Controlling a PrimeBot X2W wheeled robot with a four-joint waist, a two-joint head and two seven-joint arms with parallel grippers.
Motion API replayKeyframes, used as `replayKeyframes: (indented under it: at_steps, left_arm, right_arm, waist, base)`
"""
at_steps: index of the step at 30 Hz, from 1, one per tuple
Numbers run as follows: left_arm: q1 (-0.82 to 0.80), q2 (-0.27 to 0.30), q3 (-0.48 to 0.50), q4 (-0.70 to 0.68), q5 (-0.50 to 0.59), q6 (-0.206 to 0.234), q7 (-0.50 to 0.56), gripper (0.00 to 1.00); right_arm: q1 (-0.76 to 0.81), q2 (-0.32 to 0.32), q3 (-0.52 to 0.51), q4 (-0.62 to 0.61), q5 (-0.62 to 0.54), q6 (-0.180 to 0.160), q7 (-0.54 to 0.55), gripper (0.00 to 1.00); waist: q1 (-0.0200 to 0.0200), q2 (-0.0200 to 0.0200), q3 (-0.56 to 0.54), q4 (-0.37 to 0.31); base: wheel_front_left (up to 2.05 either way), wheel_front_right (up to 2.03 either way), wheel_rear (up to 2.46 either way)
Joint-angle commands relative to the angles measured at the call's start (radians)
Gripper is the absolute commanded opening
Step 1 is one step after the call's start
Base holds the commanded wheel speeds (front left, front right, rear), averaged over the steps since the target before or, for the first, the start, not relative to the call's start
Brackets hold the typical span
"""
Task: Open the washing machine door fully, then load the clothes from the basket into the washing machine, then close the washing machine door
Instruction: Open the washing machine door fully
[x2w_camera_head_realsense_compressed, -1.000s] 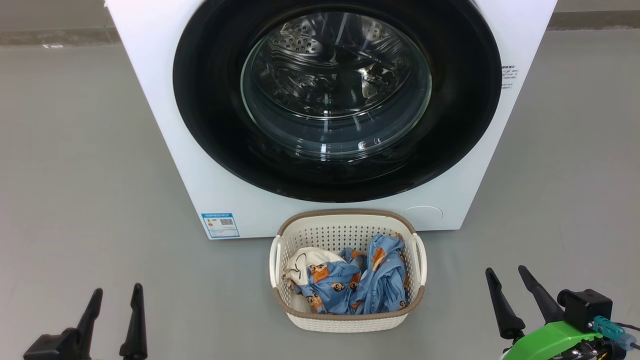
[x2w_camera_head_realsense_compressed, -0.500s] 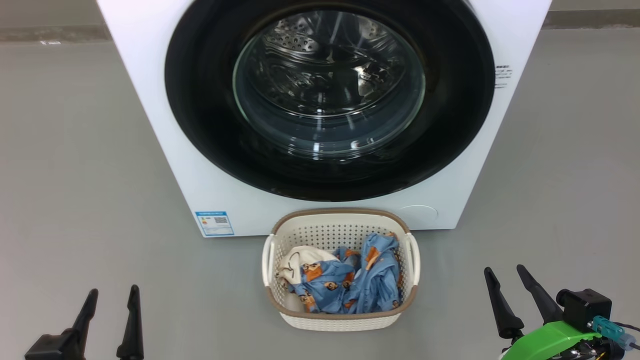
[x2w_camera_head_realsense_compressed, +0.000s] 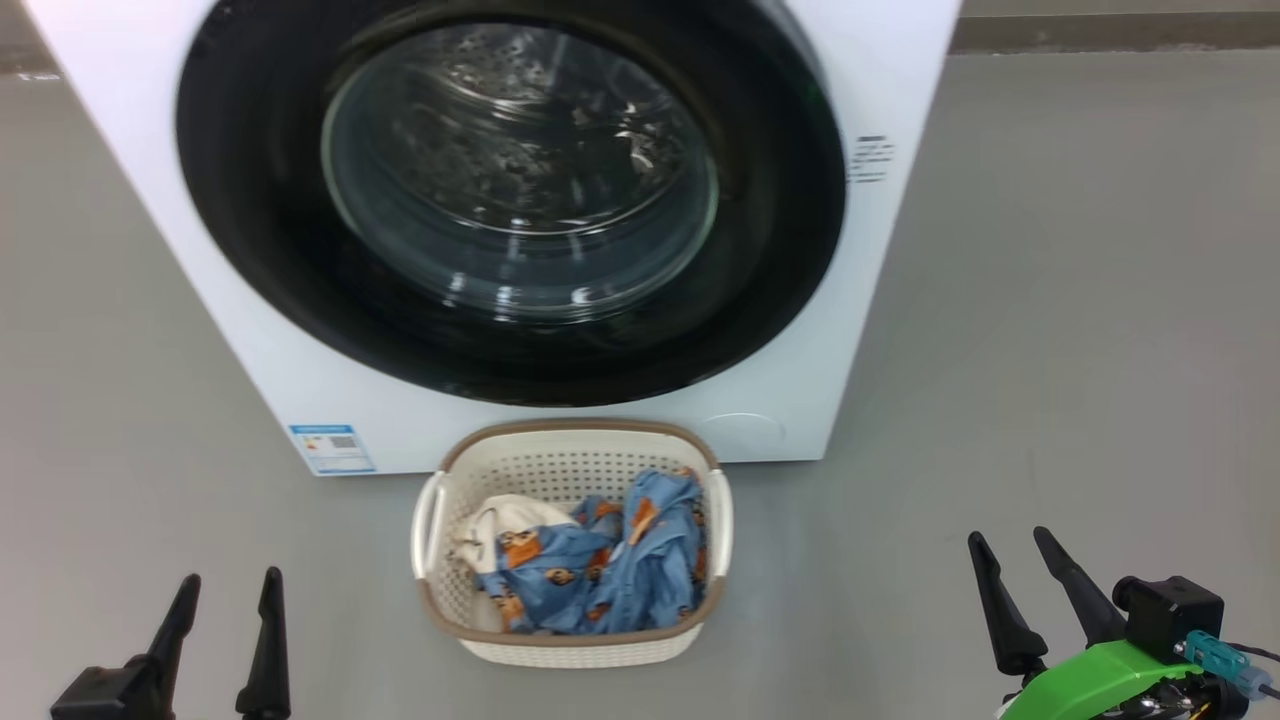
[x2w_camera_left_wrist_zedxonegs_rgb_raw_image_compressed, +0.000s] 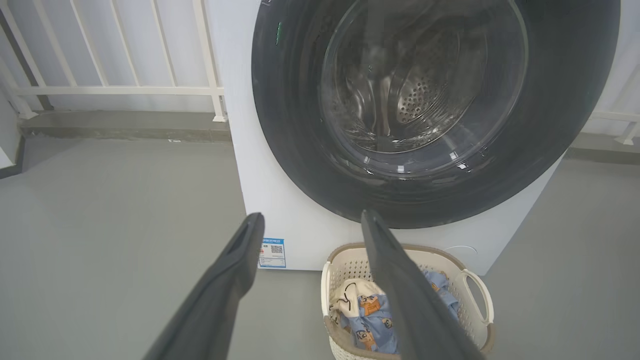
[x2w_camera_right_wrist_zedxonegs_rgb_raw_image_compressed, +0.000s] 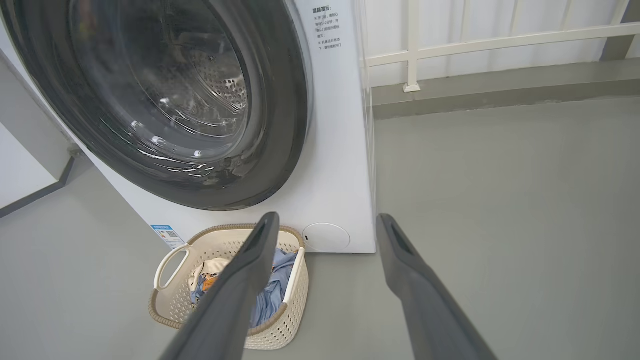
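Observation:
The white washing machine (x2w_camera_head_realsense_compressed: 880, 300) stands on the grey floor with its round black-rimmed washing machine door (x2w_camera_head_realsense_compressed: 770, 250) standing slightly ajar. In front of it sits the cream basket (x2w_camera_head_realsense_compressed: 570, 650), holding the clothes (x2w_camera_head_realsense_compressed: 590, 570): blue bear-print fabric and a cream garment. My left gripper (x2w_camera_head_realsense_compressed: 232, 577) is open at the lower left, well short of the basket. My right gripper (x2w_camera_head_realsense_compressed: 1008, 536) is open at the lower right, apart from everything. In the left wrist view the open gripper (x2w_camera_left_wrist_zedxonegs_rgb_raw_image_compressed: 312, 216) points at the door (x2w_camera_left_wrist_zedxonegs_rgb_raw_image_compressed: 300, 150) and basket (x2w_camera_left_wrist_zedxonegs_rgb_raw_image_compressed: 472, 285). The right wrist view has the open gripper (x2w_camera_right_wrist_zedxonegs_rgb_raw_image_compressed: 327, 217) beside the basket (x2w_camera_right_wrist_zedxonegs_rgb_raw_image_compressed: 172, 260).
A blue label (x2w_camera_head_realsense_compressed: 332, 448) and a round cover (x2w_camera_head_realsense_compressed: 742, 435) mark the machine's lower front. A white railing (x2w_camera_left_wrist_zedxonegs_rgb_raw_image_compressed: 115, 90) on a low kerb runs behind the machine. Bare grey floor (x2w_camera_head_realsense_compressed: 1080, 350) spreads to both sides.
The whole head picture has slid left, so the camera has turned; machine and basket keep their places relative to each other. Both grippers stay open in the same corners.

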Motion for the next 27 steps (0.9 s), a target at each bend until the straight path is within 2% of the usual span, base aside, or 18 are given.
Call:
replayKeyframes:
  at_steps: [1, 11, 20, 22, 23, 25, 26, 27]
  left_arm:
    - [-0.044, 0.019, 0.036, -0.027, 0.007, -0.002, -0.007, 1.0]
    - [-0.045, 0.01, 0.048, -0.041, -0.041, -0.002, -0.007, 1.0]
    - [-0.043, 0.01, 0.044, -0.042, -0.041, -0.002, -0.007, 1.0]
    - [-0.041, 0.007, 0.041, -0.044, -0.041, -0.002, -0.007, 1.0]
    - [-0.041, 0.007, 0.041, -0.044, -0.041, -0.002, -0.007, 1.0]
    - [-0.038, 0.005, 0.039, -0.045, -0.041, -0.002, -0.007, 1.0]
    - [-0.038, 0.004, 0.038, -0.046, -0.041, -0.002, -0.007, 1.0]
    - [-0.037, 0.003, 0.036, -0.046, -0.041, -0.002, -0.007, 1.0]
  right_arm:
    - [-0.015, -0.007, 0.022, -0.026, -0.011, 0.002, -0.013, 1.0]
    - [-0.015, -0.007, 0.023, -0.025, -0.008, 0.002, -0.013, 1.0]
    - [-0.019, -0.007, 0.021, -0.026, -0.004, 0.002, -0.013, 1.0]
    - [-0.021, -0.006, 0.022, -0.027, -0.001, 0.002, -0.013, 0.84]
    - [-0.021, -0.006, 0.022, -0.027, -0.001, 0.002, -0.013, 0.84]
    - [-0.023, -0.005, 0.024, -0.027, 0.002, 0.002, -0.013, 0.65]
    - [-0.025, -0.005, 0.025, -0.028, 0.004, 0.002, -0.013, 0.48]
    - [-0.027, -0.004, 0.025, -0.028, 0.005, 0.002, -0.013, 0.46]
  waist:
    - [0.0, -0.0001, 0.0, 0.0]
    - [0.0, -0.0001, -0.002, 0.0]
    - [0.0, -0.0001, -0.005, 0.005]
    - [0.0, -0.0001, -0.005, 0.006]
    - [0.0, -0.0001, -0.005, 0.006]
    - [0.0, -0.0001, -0.005, 0.006]
    - [0.0, -0.0001, -0.005, 0.006]
    - [0.0, -0.0001, -0.006, 0.007]
  base:
    - [1.23, 1.23, -2.46]
    - [1.14, 1.14, -2.28]
    - [0.5, 0.5, -0.99]
    - [0.06, 0.06, -0.12]
    - [0.02, 0.02, -0.04]
    - [0.0, 0.0, 0.0]
    - [0.0, 0.0, 0.0]
    - [0.0, 0.0, 0.0]
